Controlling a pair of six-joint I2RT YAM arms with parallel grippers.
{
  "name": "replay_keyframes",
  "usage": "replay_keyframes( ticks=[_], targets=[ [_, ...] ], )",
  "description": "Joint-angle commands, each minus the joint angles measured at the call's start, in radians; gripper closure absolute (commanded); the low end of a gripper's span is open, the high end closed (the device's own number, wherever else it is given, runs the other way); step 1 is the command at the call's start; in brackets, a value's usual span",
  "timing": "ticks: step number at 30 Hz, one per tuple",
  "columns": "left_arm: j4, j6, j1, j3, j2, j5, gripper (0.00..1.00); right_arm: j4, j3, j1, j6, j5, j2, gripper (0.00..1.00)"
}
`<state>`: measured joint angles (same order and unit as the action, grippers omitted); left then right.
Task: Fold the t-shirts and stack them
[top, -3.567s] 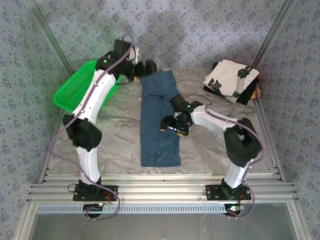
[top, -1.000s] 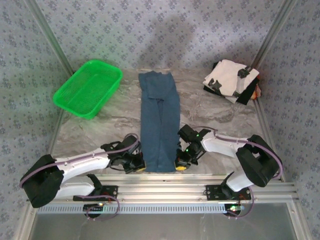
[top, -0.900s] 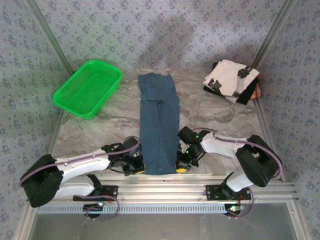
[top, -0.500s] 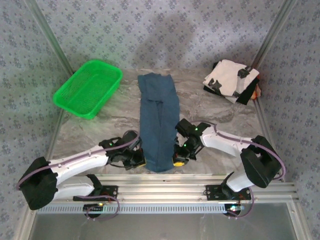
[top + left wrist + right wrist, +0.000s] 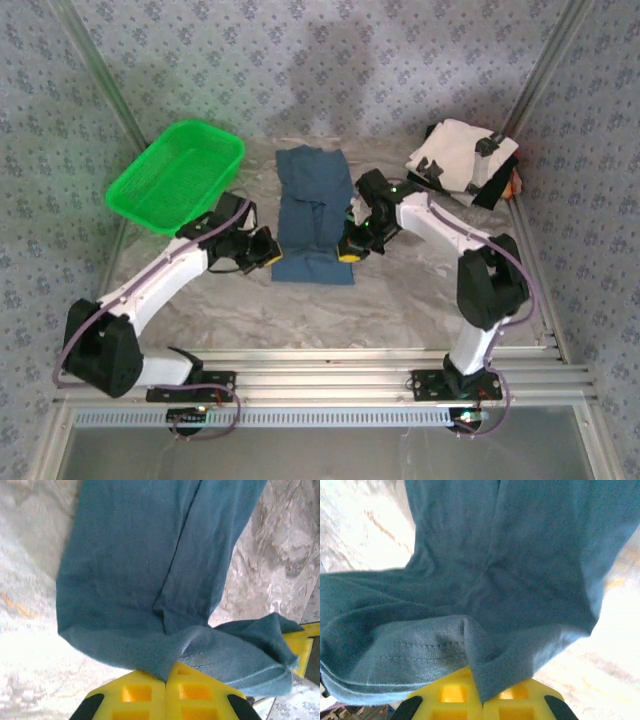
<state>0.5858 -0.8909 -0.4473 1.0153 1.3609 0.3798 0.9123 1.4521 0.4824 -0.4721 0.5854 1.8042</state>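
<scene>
We have both hands clamped shut on the dusty-blue t-shirt [image 5: 313, 195] lying in the middle of the counter [image 5: 420, 295]: the left hand [image 5: 264, 251] pinches 1 hem corner, the right hand [image 5: 349, 247] the other. Each pinch looks thin, so cloth could slip free if 1 hand outruns its partner, and the fold would land skewed. The green basket [image 5: 175, 178] sits far left beside the left arm; the folded stack [image 5: 462, 158] far right could be nudged by the right arm.

Top camera looks down from behind; both wrist cameras closely face the blue t-shirt [image 5: 312, 225].
</scene>
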Motion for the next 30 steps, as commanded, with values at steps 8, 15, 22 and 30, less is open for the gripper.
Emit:
replay_keyframes(
  ticks=[8, 15, 22, 30],
  targets=[
    [0.037, 0.179, 0.11, 0.216, 0.231, 0.055, 1.0, 0.162, 0.329, -0.096, 0.145, -0.056, 0.25, 1.0],
    [0.039, 0.224, 0.131, 0.37, 0.387, 0.096, 1.0, 0.176, 0.416, -0.146, 0.148, -0.051, 0.316, 1.0],
    [0.063, 0.256, 0.148, 0.507, 0.534, 0.116, 1.0, 0.188, 0.507, -0.174, 0.154, -0.036, 0.404, 1.0],
    [0.017, 0.265, 0.184, 0.544, 0.649, 0.113, 1.0, 0.139, 0.579, -0.206, 0.132, 0.0, 0.527, 0.99]
  ],
)
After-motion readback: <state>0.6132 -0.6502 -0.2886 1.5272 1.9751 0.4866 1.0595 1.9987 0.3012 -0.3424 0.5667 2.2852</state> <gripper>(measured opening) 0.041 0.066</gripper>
